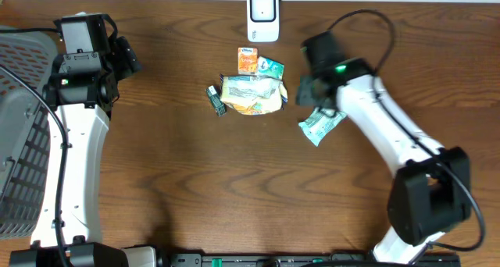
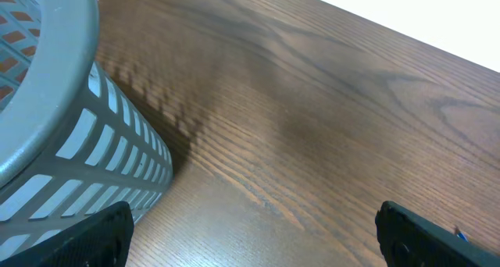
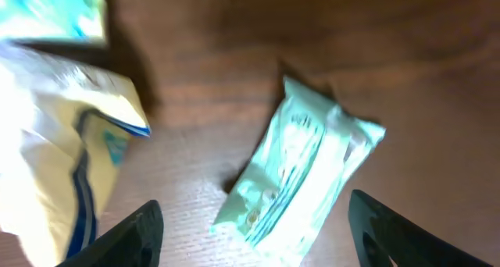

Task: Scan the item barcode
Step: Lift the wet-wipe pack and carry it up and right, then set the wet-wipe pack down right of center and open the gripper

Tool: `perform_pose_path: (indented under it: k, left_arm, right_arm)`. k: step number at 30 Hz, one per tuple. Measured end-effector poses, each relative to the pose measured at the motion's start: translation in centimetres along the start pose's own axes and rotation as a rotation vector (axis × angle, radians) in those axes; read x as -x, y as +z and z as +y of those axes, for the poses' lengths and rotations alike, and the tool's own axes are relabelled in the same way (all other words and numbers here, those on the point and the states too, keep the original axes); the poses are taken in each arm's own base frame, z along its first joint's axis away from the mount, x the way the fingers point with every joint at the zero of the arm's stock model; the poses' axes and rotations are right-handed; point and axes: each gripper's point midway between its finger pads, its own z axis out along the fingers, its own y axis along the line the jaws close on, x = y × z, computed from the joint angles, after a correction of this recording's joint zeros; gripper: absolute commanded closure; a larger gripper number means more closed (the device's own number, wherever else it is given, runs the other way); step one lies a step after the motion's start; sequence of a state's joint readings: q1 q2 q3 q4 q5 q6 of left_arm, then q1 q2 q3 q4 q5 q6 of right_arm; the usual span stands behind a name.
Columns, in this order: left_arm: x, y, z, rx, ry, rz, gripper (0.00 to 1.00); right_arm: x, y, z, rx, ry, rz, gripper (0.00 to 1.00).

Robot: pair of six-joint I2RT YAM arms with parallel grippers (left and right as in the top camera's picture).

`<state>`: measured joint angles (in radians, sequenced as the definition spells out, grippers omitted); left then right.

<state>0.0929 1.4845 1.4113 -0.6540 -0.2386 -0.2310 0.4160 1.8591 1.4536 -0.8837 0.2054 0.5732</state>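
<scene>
table [image 1: 195, 181]: dark wood grain, matt. basket [image 2: 62, 87]: grey slotted plastic, smooth. green packet [image 3: 301, 173]: crinkly glossy film. scanner [image 1: 262, 16]: white smooth plastic.

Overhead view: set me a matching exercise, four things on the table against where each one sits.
Things:
1. white scanner
2. grey basket
3. pale green packet
4. yellow bag

Places:
a. far left edge of the picture
b. middle of the table, in a cluster of small packets
c. top edge, centre
d. lying alone, right of the cluster

Pairs: 1-c, 2-a, 3-d, 4-b
</scene>
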Motion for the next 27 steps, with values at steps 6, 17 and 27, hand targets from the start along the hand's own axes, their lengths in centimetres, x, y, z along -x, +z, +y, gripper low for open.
perform_pose_path:
  k: [6,17,27]
  left_arm:
    - [0.0,0.0,0.0,0.000,0.000,0.000,0.02]
    - [0.0,0.0,0.0,0.000,0.000,0.000,0.02]
    - [0.0,0.0,0.0,0.000,0.000,0.000,0.02]
  right_arm:
    - [-2.9,2.5,0.1,-0.163,-0.008,0.031,0.27]
    - [-6.6,6.6,-2.5,-0.374,-0.051,0.149,0.68]
    - [-5.3,6.4,-2.7,-0.381,-0.065,0.152,0.99]
